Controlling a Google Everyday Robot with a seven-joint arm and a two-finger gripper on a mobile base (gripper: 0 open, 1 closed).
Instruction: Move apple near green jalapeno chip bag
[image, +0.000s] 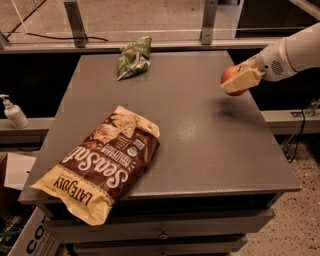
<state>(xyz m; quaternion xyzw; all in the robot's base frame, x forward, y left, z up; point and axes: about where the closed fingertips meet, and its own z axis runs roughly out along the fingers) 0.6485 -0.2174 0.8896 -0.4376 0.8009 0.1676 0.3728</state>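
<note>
Red apple (229, 74) | gripped by tool (237, 81), aloft over table (200, 130) edge | green bag (134, 57) well apart

The tool (239, 82) clasps the apple (231, 74) above the right edge of the surface (200, 130). The green jalapeno chip bag (134, 57) lies at the far edge.
</note>
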